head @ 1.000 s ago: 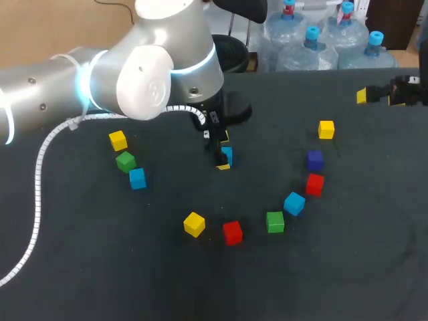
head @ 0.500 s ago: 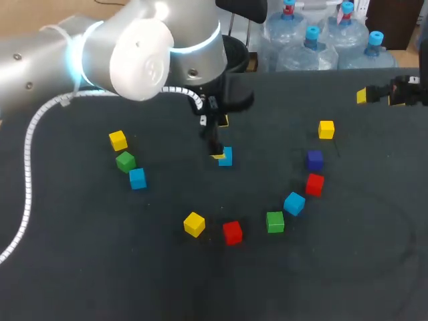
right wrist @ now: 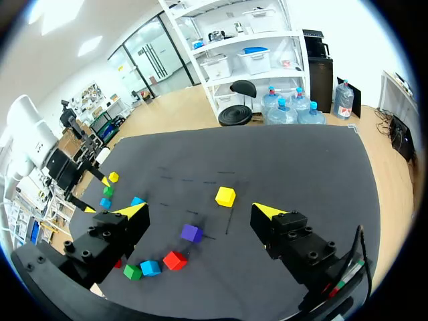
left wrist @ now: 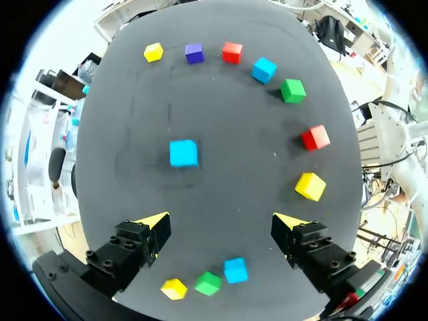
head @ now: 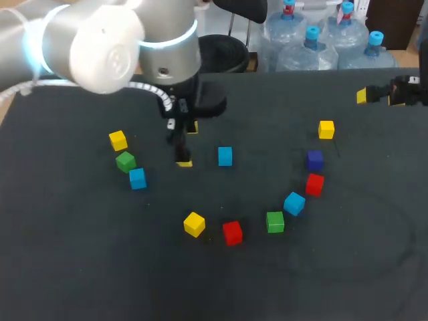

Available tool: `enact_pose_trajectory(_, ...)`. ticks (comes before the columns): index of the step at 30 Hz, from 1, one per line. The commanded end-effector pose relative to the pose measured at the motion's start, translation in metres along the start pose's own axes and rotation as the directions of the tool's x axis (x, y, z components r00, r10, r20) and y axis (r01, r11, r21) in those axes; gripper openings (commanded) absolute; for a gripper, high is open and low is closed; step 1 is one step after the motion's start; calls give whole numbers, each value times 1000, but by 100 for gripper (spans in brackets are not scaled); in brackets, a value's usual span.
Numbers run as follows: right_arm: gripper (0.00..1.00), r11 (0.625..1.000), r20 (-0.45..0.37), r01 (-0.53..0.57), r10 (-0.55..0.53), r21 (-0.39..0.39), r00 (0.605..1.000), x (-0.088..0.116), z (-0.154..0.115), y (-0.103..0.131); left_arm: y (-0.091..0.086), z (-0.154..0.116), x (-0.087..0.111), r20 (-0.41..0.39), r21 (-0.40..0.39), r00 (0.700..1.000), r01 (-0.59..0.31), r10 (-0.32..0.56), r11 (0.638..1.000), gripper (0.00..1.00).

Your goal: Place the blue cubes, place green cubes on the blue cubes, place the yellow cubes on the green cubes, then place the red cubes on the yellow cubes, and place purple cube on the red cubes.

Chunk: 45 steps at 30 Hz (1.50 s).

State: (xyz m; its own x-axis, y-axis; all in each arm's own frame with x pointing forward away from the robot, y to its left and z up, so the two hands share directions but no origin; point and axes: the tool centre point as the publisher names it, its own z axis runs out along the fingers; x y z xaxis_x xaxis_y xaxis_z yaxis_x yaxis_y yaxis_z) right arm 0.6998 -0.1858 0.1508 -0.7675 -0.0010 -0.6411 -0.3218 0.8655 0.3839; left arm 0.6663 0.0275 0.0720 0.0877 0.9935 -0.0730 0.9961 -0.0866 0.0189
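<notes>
The table point(head: 80, 267) is charcoal black, and the middle cube point(head: 225, 156) is sky blue. Left of the middle cube sit a yellow cube point(head: 118, 140), a green cube point(head: 125, 161) and a blue cube point(head: 137, 178). In front of it curve a second yellow cube point(head: 194, 224), a red cube point(head: 232, 233), a second green cube point(head: 275, 221) and a second blue cube point(head: 293, 203). To its right are a second red cube point(head: 314, 184), a purple cube point(head: 315, 160) and a third yellow cube point(head: 326, 129). The left arm point(head: 100, 47) is silver-white with a glowing pale-blue ring.

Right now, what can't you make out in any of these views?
- Head view: the right gripper is cut off by the picture's edge, so little more than its tips shows.
- Right wrist view: one red cube is half behind that gripper's own finger. The yellow cube next to it is hidden completely.
- Right wrist view: the far green cube is too small to tell whether it touches its neighbours.
</notes>
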Motion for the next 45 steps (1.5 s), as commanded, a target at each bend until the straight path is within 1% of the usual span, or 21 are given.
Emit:
enact_pose_trajectory(1,100,1000,1,0,0,2,1000,0,0,0,-25,-3,23,23,-34,1000,13,-12,999,100)
enact_pose_trajectory(3,100,1000,1,0,0,2,1000,0,0,0,-30,-2,31,13,-22,1000,6,-6,1000,100)
enact_pose_trajectory(8,100,1000,1,0,0,2,1000,0,0,0,-36,0,47,-23,30,998,-53,54,998,100)
enact_pose_trajectory(10,100,1000,1,0,0,2,1000,0,0,0,-37,-1,52,-26,26,998,-50,51,998,100)
enact_pose_trajectory(15,100,1000,1,0,0,2,1000,0,0,0,-42,0,65,-17,9,999,42,-42,999,100)
enact_pose_trajectory(18,100,1000,1,0,0,2,1000,0,0,0,-46,1,73,6,-1,994,113,-113,994,100)
enact_pose_trajectory(22,100,1000,1,0,0,2,1000,0,0,0,-55,1,81,11,-13,987,158,-158,987,100)
enact_pose_trajectory(26,100,1000,1,0,0,2,1000,0,0,0,-63,8,87,4,0,982,187,-187,982,100)
enact_pose_trajectory(32,100,1000,1,0,0,2,1000,0,0,0,-71,26,96,19,17,973,229,-230,973,100)
enact_pose_trajectory(37,100,1000,1,0,0,2,1000,0,0,0,-72,31,103,25,-10,970,242,-241,970,100)
enact_pose_trajectory(45,100,1000,1,0,0,2,1000,0,0,0,-65,33,111,29,-24,969,246,-245,969,100)
